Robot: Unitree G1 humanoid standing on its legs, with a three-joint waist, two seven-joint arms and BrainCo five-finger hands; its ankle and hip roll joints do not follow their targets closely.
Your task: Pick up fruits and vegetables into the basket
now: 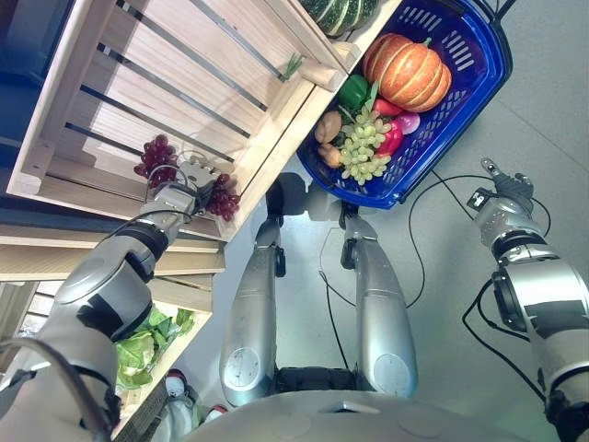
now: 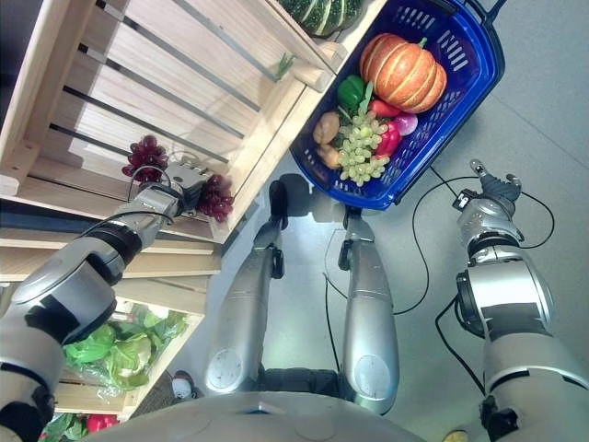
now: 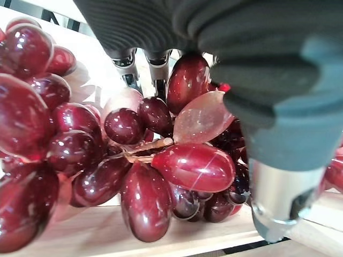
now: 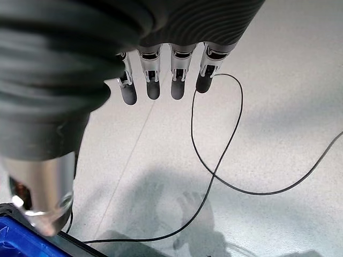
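Left hand (image 3: 161,59): dark ribbed cover w/ fingers going down into the grapes, thumb (image 3: 278,160) apart beside them.
Red grapes (image 3: 177,166): big glossy bunch, touching the fingers, one pale stem visible.
Wooden board (image 3: 107,235): light, under the bunch.

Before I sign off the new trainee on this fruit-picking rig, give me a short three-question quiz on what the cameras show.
1. True or false: the left hand is at the red grapes in the wooden crate.
2. What is the largest item in the blue basket? A) orange pumpkin B) watermelon C) cabbage
3. Fill in: the right hand hangs over the ___ with fingers straight.

Key: 1 true; 2 A; 3 floor.
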